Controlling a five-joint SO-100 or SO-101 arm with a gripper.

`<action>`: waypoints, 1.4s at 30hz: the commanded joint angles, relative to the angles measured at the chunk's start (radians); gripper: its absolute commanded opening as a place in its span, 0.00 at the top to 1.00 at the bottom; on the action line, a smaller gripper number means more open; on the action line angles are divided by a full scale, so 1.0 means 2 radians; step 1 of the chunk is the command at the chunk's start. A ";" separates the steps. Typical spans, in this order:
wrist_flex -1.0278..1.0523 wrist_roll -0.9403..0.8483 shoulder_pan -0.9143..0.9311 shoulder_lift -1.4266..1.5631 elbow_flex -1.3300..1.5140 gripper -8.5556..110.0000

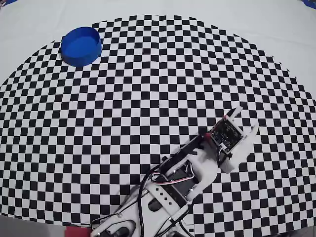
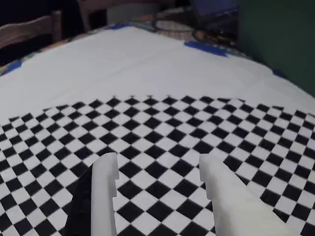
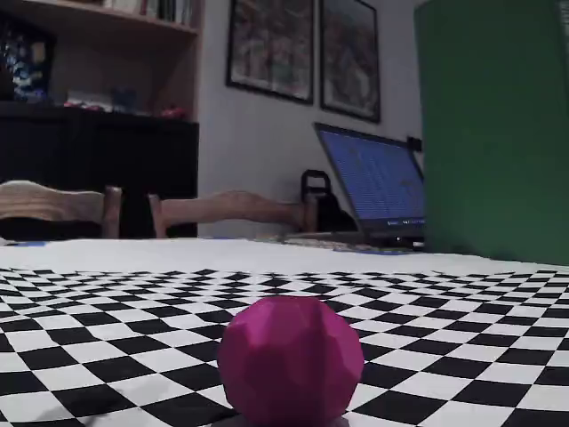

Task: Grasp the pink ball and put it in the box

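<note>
The pink ball (image 3: 289,360) is a magenta sphere resting on the checkered mat, close to the camera in the fixed view. It does not show in the wrist view, and I cannot pick it out for sure in the overhead view. The box (image 1: 81,46) is a round blue container at the mat's far left in the overhead view. My gripper (image 1: 245,121) is at the lower right of the mat, far from the box. In the wrist view the gripper (image 2: 157,169) is open, with only bare mat between its white fingers (image 2: 106,177).
The checkered mat (image 1: 148,98) lies on a white tablecloth. The arm's body and cables (image 1: 168,192) fill the bottom centre of the overhead view. A laptop (image 3: 373,191), a green panel (image 3: 498,124) and chair backs (image 3: 231,212) stand beyond the table.
</note>
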 commanded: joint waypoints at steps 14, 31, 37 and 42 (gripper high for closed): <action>-0.007 -0.005 0.009 -0.030 0.004 0.75; 0.014 0.001 0.010 -0.061 0.004 0.75; 0.016 0.001 0.009 -0.076 0.004 0.75; 0.016 0.001 0.008 -0.086 0.004 0.75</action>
